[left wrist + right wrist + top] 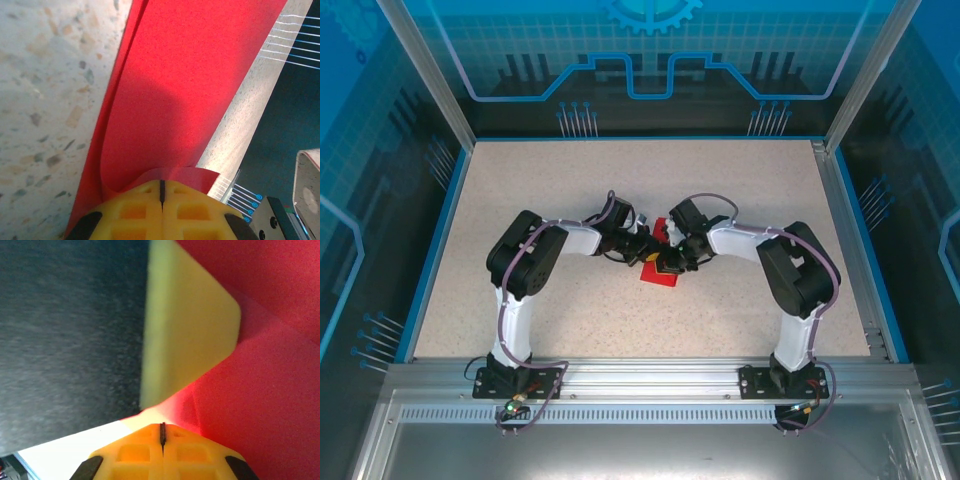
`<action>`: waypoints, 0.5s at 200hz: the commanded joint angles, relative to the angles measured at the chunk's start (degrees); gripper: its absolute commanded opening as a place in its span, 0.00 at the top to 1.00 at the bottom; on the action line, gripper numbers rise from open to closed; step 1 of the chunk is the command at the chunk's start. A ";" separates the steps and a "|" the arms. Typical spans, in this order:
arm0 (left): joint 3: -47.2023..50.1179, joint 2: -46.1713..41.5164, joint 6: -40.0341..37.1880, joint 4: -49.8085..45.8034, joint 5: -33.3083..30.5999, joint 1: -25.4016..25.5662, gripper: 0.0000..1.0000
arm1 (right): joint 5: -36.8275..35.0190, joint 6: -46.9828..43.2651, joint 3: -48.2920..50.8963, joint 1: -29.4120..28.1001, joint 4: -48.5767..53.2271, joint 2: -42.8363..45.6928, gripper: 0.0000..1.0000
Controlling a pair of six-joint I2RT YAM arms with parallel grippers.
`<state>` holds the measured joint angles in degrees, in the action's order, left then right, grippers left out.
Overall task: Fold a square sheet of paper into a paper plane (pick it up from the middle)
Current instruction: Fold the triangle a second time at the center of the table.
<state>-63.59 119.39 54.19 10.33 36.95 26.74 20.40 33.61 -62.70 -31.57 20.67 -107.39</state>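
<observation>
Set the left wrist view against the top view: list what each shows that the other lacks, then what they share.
Left wrist: the paper doubled over in a soft curved fold, its end pinched in the shut left gripper. Top: both arms whole, and the right gripper meeting the left one over the paper at the middle of the table. Both: the red paper and the speckled table.
</observation>
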 commanded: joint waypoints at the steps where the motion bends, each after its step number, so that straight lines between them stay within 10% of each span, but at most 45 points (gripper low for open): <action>1: 0.05 2.76 -1.21 -4.68 -1.62 0.25 1.00 | -1.12 -0.81 -0.35 -0.16 2.01 -0.77 0.96; 100: 0.05 3.64 -1.59 -5.13 -2.06 0.30 1.00 | 2.35 -0.70 5.00 2.54 -0.66 0.87 0.92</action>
<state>-63.92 119.70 53.84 10.15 37.19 26.74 21.71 33.01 -59.92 -29.95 19.03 -107.13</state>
